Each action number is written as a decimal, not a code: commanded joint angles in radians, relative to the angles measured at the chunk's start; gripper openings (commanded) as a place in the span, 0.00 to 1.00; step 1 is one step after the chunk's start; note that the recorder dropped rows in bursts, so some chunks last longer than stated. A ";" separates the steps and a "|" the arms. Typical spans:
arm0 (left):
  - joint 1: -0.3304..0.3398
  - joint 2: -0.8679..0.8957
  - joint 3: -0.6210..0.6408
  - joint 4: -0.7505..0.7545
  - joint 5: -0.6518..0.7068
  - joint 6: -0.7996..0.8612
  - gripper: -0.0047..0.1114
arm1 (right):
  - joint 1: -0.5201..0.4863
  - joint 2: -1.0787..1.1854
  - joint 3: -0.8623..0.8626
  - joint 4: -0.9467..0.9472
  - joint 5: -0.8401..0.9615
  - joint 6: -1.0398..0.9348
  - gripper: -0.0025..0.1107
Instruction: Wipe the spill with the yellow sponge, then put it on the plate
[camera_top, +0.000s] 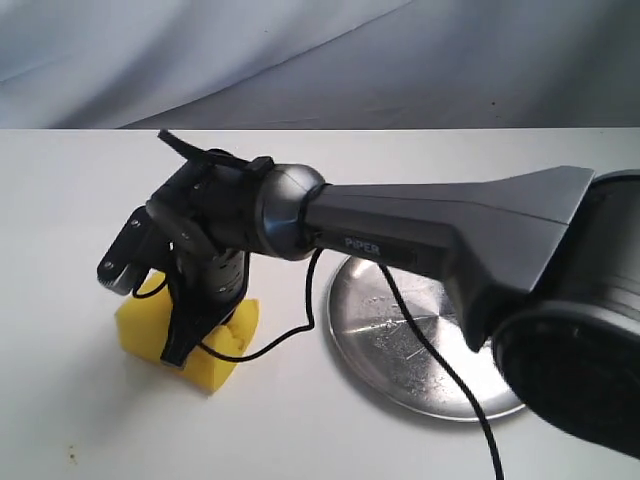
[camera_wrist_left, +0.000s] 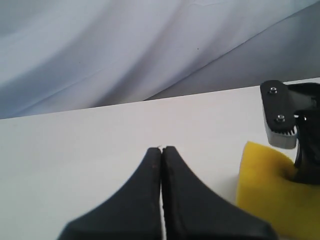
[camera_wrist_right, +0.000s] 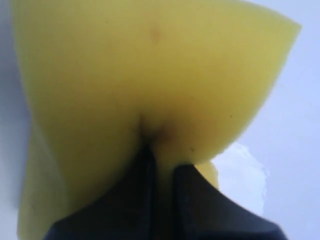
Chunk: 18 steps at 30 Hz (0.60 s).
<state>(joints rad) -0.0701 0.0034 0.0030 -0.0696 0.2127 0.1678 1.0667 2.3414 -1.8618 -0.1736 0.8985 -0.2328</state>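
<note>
Two claws: right claw, arm stretched across table, pinches yellow sponge; left claw closed, empty.

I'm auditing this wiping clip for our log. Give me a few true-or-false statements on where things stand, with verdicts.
1. The right end effector is pinching the yellow sponge. True.
2. The yellow sponge lies on the plate. False: it is on the white table, apart from the plate.
3. The left end effector is shut and holds nothing. True.
4. In the exterior view the yellow sponge is right of the plate. False: it is left of the plate, and the right arm reaches across to it.
</note>
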 joint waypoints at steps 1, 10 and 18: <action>0.001 -0.003 -0.003 0.001 -0.007 -0.008 0.04 | -0.124 0.024 0.015 -0.113 -0.034 0.147 0.02; 0.001 -0.003 -0.003 0.001 -0.007 -0.008 0.04 | -0.320 0.096 -0.173 -0.142 0.057 0.275 0.02; 0.001 -0.003 -0.003 0.001 -0.007 -0.008 0.04 | -0.244 0.139 -0.269 0.125 0.188 0.044 0.02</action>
<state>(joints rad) -0.0701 0.0034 0.0030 -0.0696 0.2127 0.1678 0.7729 2.4562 -2.1258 -0.1604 1.0174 -0.1143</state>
